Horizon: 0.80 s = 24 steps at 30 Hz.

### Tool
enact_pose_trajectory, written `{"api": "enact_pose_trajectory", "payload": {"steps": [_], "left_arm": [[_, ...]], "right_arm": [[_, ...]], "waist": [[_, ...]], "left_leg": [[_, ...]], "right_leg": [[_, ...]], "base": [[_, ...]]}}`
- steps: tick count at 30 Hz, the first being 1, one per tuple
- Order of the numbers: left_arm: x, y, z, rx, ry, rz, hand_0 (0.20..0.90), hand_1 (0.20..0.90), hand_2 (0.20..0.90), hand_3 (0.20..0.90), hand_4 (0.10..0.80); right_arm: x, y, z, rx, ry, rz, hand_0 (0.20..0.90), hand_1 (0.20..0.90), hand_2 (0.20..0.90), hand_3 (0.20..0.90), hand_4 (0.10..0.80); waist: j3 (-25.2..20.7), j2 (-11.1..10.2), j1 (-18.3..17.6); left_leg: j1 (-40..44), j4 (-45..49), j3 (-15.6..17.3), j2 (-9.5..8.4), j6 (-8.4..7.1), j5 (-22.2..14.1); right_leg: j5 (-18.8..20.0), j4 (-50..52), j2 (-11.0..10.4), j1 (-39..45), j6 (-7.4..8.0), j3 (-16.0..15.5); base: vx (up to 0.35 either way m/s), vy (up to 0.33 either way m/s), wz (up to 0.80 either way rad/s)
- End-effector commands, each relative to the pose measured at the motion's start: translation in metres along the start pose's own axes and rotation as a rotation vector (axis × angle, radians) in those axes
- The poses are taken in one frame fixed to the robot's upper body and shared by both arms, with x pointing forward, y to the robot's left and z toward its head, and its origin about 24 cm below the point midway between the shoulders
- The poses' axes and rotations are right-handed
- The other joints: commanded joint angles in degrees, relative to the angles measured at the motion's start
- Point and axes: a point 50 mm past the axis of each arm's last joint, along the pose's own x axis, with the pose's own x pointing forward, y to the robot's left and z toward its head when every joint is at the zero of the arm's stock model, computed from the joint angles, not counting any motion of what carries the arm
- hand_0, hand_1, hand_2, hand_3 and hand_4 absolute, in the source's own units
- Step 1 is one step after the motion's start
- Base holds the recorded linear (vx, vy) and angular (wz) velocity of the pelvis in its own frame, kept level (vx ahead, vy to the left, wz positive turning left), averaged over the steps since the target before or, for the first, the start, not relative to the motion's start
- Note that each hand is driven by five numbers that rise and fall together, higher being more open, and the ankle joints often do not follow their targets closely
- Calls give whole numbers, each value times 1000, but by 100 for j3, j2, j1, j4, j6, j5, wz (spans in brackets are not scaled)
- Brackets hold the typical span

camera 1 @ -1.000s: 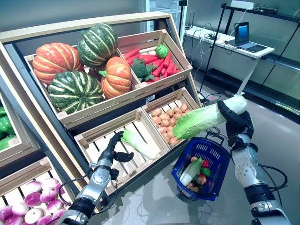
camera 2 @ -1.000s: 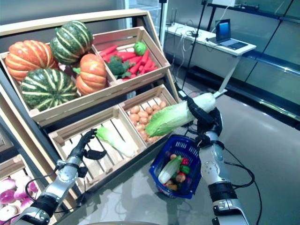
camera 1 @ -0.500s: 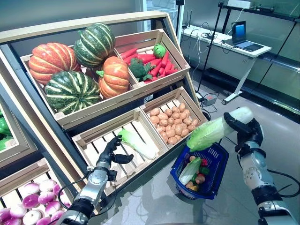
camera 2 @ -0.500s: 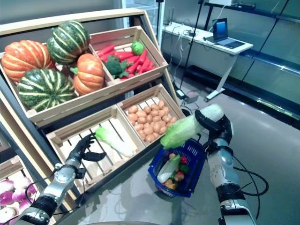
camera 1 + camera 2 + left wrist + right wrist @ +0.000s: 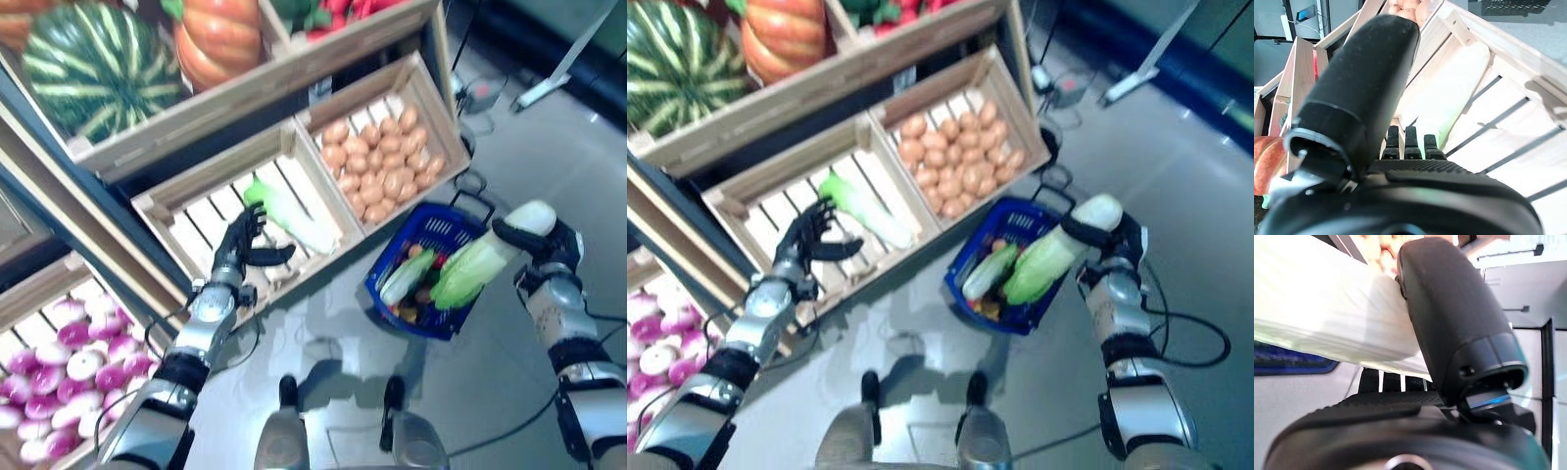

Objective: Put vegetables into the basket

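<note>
Over the basket (image 5: pixel 441 257) I have lowered the cabbage (image 5: pixel 480 264), leaf tip now inside the rim, right robot hand (image 5: pixel 537 239) clamped round its stalk; left robot hand (image 5: pixel 240 242) spread, idle.

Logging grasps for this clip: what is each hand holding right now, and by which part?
The right hand grips a napa cabbage by its white stem end, leafy tip over the blue basket. The left hand is open, holding nothing.

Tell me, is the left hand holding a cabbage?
No. The left hand hovers open over the crate, beside the cabbage lying there, without gripping it.
</note>
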Motion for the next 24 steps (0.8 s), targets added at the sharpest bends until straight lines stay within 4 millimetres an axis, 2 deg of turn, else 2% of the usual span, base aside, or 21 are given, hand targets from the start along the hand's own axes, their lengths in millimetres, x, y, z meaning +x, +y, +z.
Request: {"api": "enact_pose_trajectory", "payload": {"steps": [1,6,11,13,14,16,17,24], "left_arm": [[9,-1,73,-42,-353,-20,900,900,900,900,800],[12,-2,102,-62,-472,-24,900,900,900,900,800],[12,-1,120,-86,-541,-34,900,900,900,900,800],[11,-1,124,-90,-562,-38,900,900,900,900,800],[10,-1,127,-99,-576,-44,900,900,900,900,800],[9,-1,131,-110,-597,-50,900,900,900,900,800],[8,-2,132,-118,-605,-54,900,900,900,900,800],[0,-1,140,-143,-673,-72,900,900,900,900,800]], "right_arm": [[12,6,80,-6,-283,-13,300,300,300,300,400],[18,6,93,70,-293,-21,300,300,300,300,400],[20,2,105,116,-322,-28,300,300,300,300,400],[20,3,110,120,-338,-34,300,300,300,300,400],[21,2,113,117,-342,-42,300,300,300,300,400],[22,2,120,108,-345,-50,300,300,300,300,400],[22,0,121,101,-344,-56,300,300,300,300,400],[23,-4,146,138,-396,-69,300,300,300,300,400]], "waist": [[-136,-86,137],[132,7,145],[259,64,151],[298,78,151],[334,94,150],[369,125,157],[378,143,163],[465,278,180]], "left_leg": [[-634,1104,-207,36,-119,-462],[-1391,2260,-203,79,-59,-992],[-1896,3081,-224,96,29,-1423],[-2114,3408,-236,97,61,-1596],[-2196,3666,-265,94,58,-1843],[-2459,3932,-263,93,116,-1881],[-2514,4149,-313,100,82,-2113],[-3160,4927,-395,59,98,-2429]], "right_leg": [[-833,1642,-368,-436,-272,121],[-1320,2973,-572,-1232,-370,199],[-1668,3947,-809,-1854,-401,302],[-1804,4323,-906,-2133,-399,350],[-1997,4599,-964,-2273,-348,425],[-2011,4875,-1041,-2600,-397,471],[-2203,5073,-1071,-2673,-345,541],[-2457,5759,-1131,-3403,-388,704]], "base": [[-184,49,-1],[-115,50,6],[-50,19,9],[-4,7,12],[28,-2,9],[-14,-3,8],[10,-6,5],[-14,-8,4]]}}
